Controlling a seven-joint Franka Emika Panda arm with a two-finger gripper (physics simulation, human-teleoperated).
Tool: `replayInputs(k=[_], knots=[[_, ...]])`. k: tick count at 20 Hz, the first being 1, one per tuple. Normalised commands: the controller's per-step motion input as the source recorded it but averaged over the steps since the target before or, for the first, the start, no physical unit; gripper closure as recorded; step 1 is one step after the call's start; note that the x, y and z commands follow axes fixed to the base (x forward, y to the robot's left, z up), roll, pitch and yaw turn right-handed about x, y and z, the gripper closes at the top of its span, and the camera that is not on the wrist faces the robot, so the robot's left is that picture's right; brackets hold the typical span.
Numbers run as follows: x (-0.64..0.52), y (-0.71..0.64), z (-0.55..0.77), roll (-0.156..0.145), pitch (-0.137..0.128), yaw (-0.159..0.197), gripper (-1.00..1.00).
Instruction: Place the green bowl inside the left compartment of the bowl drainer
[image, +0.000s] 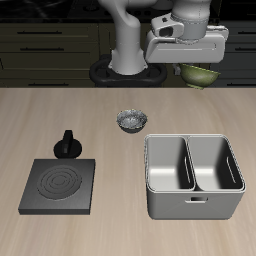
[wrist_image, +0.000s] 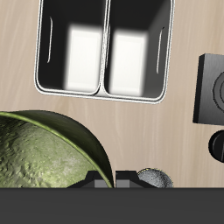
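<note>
green bowl (image: 200, 74): hanging up in the air right under the gripper (image: 192, 62), well above the table (image: 60, 115) and back behind the bowl drainer (image: 195, 176), not over either well as far as the exterior view shows. In the wrist view the bowl (wrist_image: 44, 162) sits right up against the camera and fills a big chunk of the picture.

gripper: clamped on the green bowl's rim, going by how the bowl hangs from it off the table. The fingers themselves are pretty much hidden behind the bowl and the white hand housing, so I can't make out exactly how they pinch.

bowl look: small, round, olive green outside, mottled bumpy-looking pattern inside, thin brighter rim.

bowl drainer: big grey metal tub, rectangular with rounded corners, one middle wall splitting it into two deep wells. Shiny walls with bright reflections in the wrist view (wrist_image: 103, 45). Sits on the right side of the table in the exterior view.

grey-and-white bowl (image: 131, 120): small patterned one, on the table between the robot base and the drainer, apart from both. Only a sliver of it (wrist_image: 156, 178) peeks out in the wrist view.

burner plate (image: 59, 185): flat black square with ring grooves, on the other side of the table from the drainer. Cut off at the frame edge in the wrist view.

black knob thing (image: 68, 145): small dark object just behind the burner plate, too small to tell what it is.

table: pale wood grain, matte.
</note>
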Motion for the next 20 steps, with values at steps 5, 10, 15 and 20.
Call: replayInputs(k=[5,10,15,20], knots=[[0.50,-0.05,0.18,0.011,0.004,-0.011,1.00],[0.29,0.01,0.15,-0.030,-0.021,0.027,1.00],[0.35,0.18,0.18,-0.002,-0.006,0.020,1.00],[0.23,0.12,0.03,0.049,0.010,0.009,1.00]])
